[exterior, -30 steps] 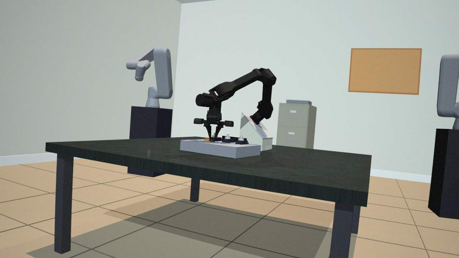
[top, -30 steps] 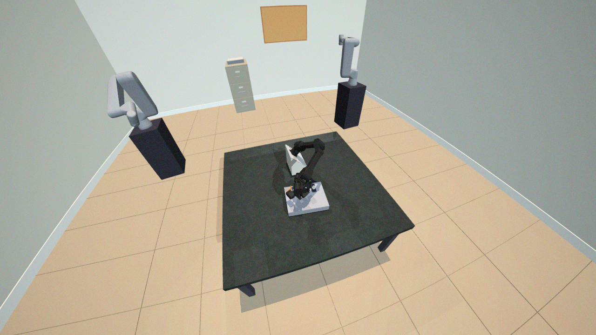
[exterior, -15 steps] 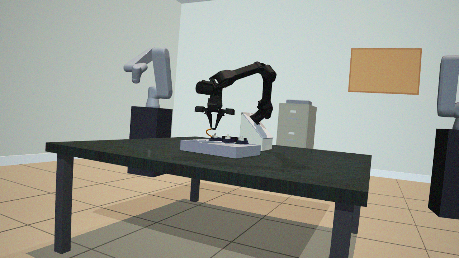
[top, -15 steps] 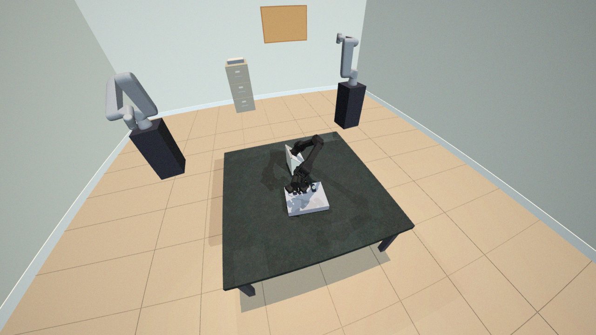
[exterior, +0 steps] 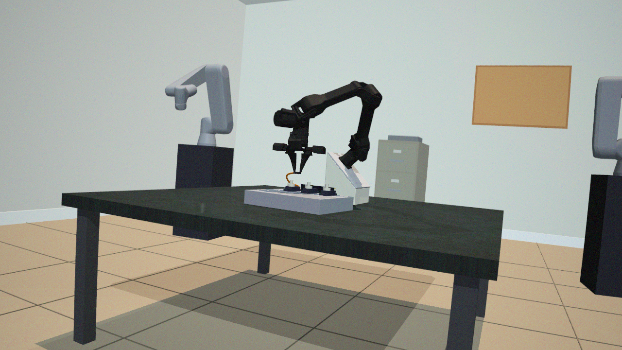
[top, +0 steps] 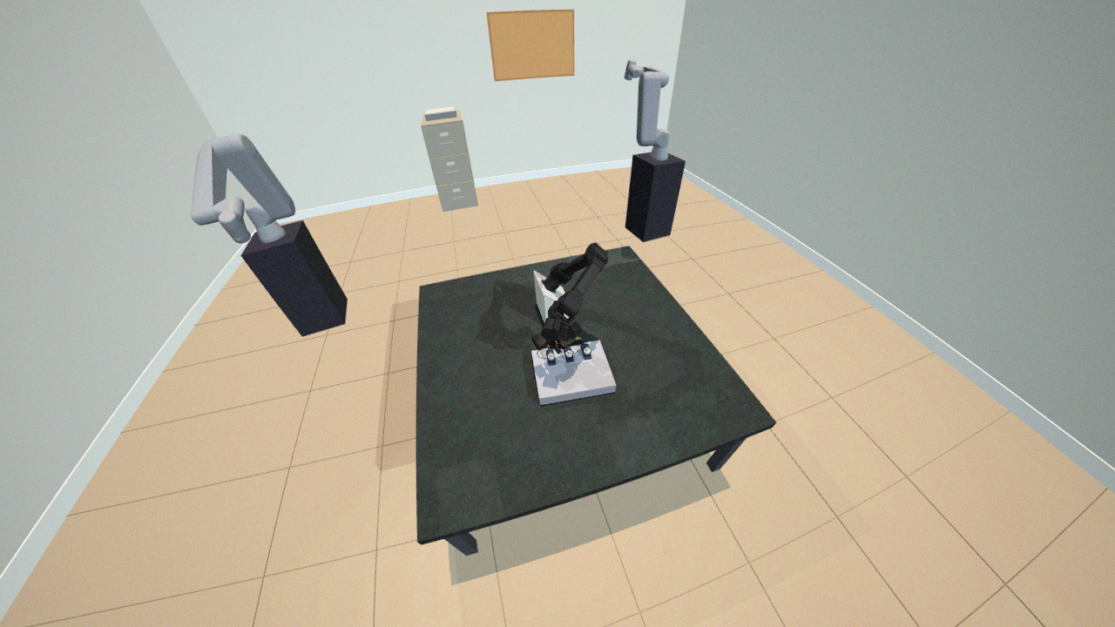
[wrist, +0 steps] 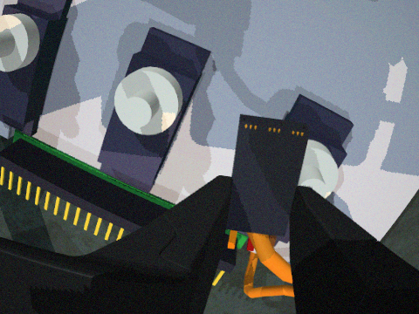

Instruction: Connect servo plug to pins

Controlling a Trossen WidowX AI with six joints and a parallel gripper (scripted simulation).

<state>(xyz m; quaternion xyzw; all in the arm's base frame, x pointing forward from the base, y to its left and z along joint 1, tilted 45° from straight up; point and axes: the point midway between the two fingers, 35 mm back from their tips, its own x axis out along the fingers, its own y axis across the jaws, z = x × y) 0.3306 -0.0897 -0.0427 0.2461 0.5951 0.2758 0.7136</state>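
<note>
My gripper [wrist: 262, 195] [exterior: 298, 168] [top: 549, 340] is shut on the small dark flat plug [wrist: 268, 169] and holds it above the left end of the white holder [exterior: 300, 203] [top: 578, 383]. Three small gold marks show on the plug's far end. The orange wire [wrist: 272, 267] [exterior: 288, 176] curls down from the plug to the servo [wrist: 320, 166] partly hidden behind it. Two more dark servos [wrist: 148, 101] [wrist: 26, 49] sit in the holder. A row of yellow pins [wrist: 58, 204] runs along a dark strip at the lower left of the wrist view. The marked band is not clear.
The arm's white wedge-shaped base [exterior: 343, 178] [top: 542, 293] stands just behind the holder on the dark table [exterior: 391, 226] [top: 483, 436]. Grey robot arms on dark pedestals [top: 292, 276] [top: 653, 194] and a filing cabinet [top: 450, 159] stand away from the table.
</note>
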